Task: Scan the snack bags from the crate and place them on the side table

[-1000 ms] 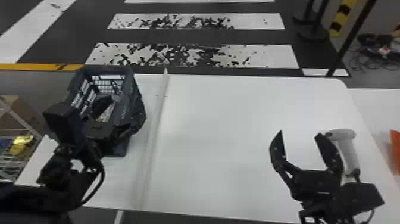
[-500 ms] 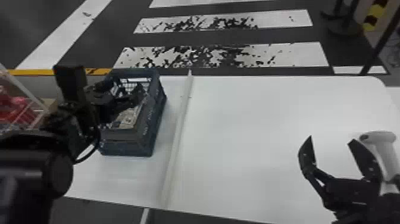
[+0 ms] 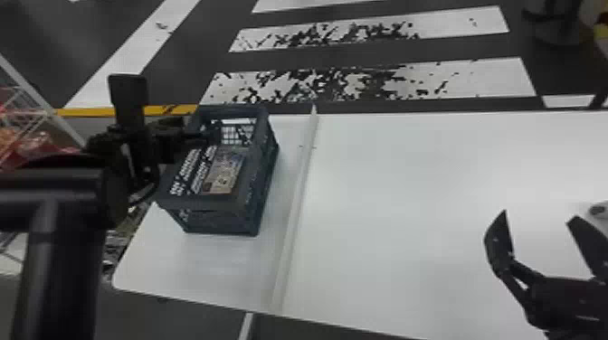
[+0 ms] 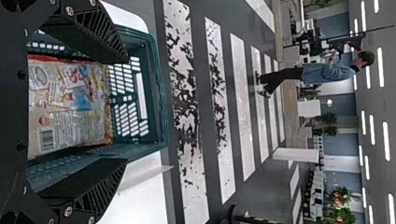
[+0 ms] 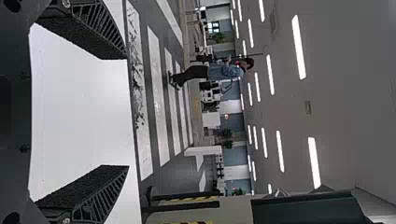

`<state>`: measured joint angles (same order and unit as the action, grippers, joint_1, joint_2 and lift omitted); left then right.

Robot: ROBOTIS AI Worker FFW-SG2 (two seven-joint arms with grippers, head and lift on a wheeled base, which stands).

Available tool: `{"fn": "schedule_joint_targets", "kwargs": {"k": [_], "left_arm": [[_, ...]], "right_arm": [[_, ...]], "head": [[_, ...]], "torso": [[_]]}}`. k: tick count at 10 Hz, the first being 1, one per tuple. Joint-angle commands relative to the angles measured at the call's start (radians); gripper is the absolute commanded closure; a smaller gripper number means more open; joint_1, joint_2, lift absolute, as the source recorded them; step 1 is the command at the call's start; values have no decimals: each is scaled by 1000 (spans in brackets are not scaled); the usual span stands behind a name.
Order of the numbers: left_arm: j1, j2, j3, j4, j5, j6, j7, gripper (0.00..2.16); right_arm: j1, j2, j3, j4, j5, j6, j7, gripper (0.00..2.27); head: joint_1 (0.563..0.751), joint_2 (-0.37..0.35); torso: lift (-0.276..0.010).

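Left gripper (image 4: 126, 111) fingers stand well apart over the crate (image 3: 203, 202), clasping nothing, presumably so they can straddle the snack bag (image 4: 70, 107) lying inside. That bag's barcode (image 4: 46, 139) faces up, which should suit scanning once it is lifted out. The crate sits toward the far-left corner of the table (image 3: 407, 203), left of the raised strip (image 3: 298, 194), probably to keep unscanned goods apart from the working space. Right gripper (image 3: 539, 215), also spread and empty, waits over the table's right part, likely because the pale object (image 3: 598, 210) beside it, cut off by the view, may be the scanner.
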<state>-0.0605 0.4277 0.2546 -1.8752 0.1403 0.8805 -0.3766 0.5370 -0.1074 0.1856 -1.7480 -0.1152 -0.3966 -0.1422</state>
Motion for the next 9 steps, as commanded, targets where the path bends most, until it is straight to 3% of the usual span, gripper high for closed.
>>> {"fn": "schedule_joint_targets", "kwargs": {"k": [1,4,9], "left_arm": [[-35,26,-15,61,-45,2,-33,140],[-99,45,-78,191,-116,2,-85,140],[-122,65,-132,324,-203,-1,-150,140]], "right_arm": [[0,0,0,2,0,0,1,43],[-5,0,2,10,0,3,3,43],[-48,-15,28,38,-6,43,10,43]], "head": [[695,268],[695,286],[695,314]], "torso": [[-81],[-81],[-81]]}}
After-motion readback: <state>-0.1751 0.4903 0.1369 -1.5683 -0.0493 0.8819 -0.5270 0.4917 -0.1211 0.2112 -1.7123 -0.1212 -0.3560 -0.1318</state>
